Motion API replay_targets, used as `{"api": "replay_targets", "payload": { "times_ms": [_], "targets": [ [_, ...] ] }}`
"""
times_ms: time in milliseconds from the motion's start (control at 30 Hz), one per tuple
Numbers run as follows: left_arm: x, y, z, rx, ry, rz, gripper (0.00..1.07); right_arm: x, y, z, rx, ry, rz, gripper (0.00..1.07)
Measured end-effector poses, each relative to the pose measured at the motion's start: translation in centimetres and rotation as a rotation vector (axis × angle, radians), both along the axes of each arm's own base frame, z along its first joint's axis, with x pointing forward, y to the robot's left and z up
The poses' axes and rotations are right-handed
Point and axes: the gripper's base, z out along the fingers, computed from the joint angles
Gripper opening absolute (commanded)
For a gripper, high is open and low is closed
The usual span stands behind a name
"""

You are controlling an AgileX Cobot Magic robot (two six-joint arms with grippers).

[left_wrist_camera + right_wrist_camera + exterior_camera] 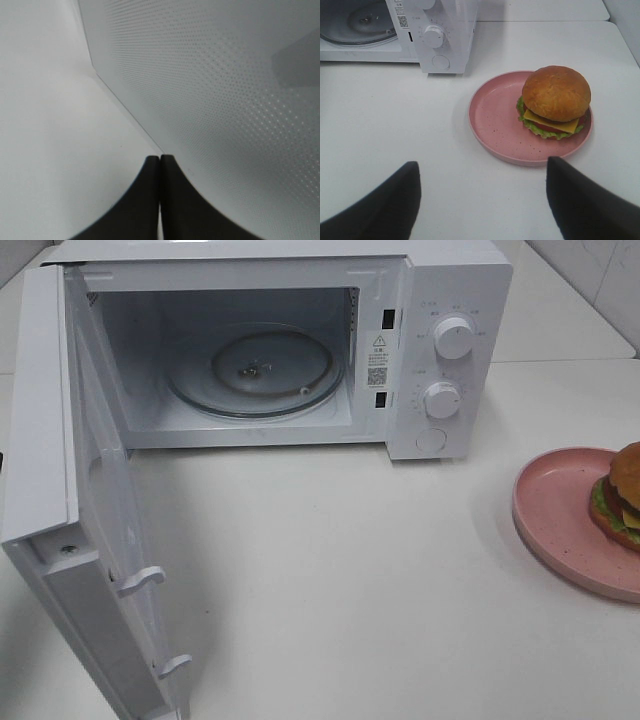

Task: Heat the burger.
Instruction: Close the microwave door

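Microwave (300,350) stands at the back of the white counter (350,570) in the high view, its door (70,500) swung wide open toward the left and a glass turntable (255,370) lying bare inside. Two white knobs (453,338) sit one above the other on its control panel. At the right edge, well apart from the oven, a pink speckled plate (555,510) carries the burger (620,495), partly cut off by the frame.

From the left wrist, the left tool (160,162) shows its two dark fingers (142,200) pressed together with nothing between them, close to a dotted white panel (225,100), which meets a plain white surface.

From the right wrist, the right tool (482,180) has its fingers (385,205) spread far apart and empty, above the counter near the plate (495,115). The burger (555,100) sits upright on the plate's far side from the microwave (435,30), bun over cheese, patty and lettuce.
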Motion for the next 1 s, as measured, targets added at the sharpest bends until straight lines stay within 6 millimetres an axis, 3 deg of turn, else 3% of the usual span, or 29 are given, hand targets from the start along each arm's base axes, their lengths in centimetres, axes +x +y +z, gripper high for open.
{"api": "replay_targets", "payload": {
  "times_ms": [367,433,1000],
  "targets": [
    [2.2,-0.5,0.0,0.000,-0.016,-0.026,0.00,0.0,0.0,0.0,0.000,0.000,0.000,0.67],
    [3.1,-1.9,-0.1,0.029,-0.020,-0.097,0.00,0.0,0.0,0.0,0.000,0.000,0.000,0.67],
    [7.0,-5.4,-0.4,0.037,-0.025,-0.170,0.00,0.0,0.0,0.0,0.000,0.000,0.000,0.67]
  ]
}}
